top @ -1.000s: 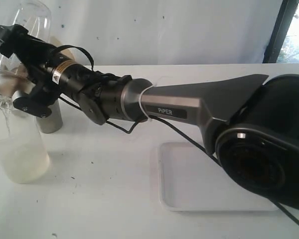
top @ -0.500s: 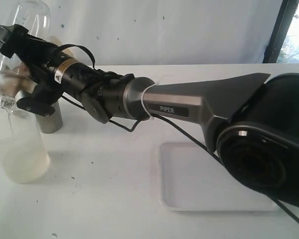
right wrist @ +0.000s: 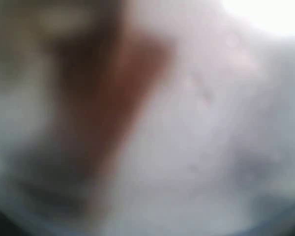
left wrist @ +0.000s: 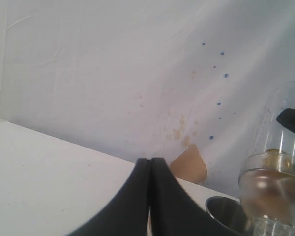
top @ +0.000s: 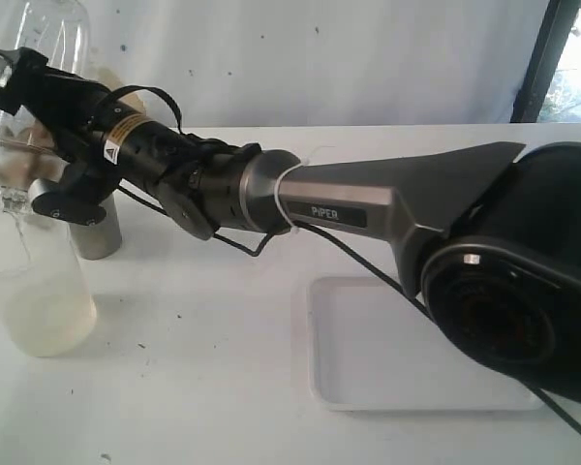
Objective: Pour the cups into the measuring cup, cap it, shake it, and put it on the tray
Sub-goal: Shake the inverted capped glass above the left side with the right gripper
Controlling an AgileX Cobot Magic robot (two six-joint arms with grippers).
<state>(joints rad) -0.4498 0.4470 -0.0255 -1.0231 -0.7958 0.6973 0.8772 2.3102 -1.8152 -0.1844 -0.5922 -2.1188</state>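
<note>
While the right pincer (top: 17, 77) clasps the tilted cup (top: 46, 27) midway, its thin wet plastic probably slips; left pincer (left wrist: 150, 196) closed.

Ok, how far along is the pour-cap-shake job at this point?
Done: the measuring cup already holds milky liquid, so some pouring has happened. In hand: the right pincer holds the large plastic cup tipped above it, a thin stream apparently falling. Still to do: capping, shaking, placing on the tray, which holds nothing. Whether the steel tumbler is emptied cannot be told. The left pincer is shut, idle.
</note>
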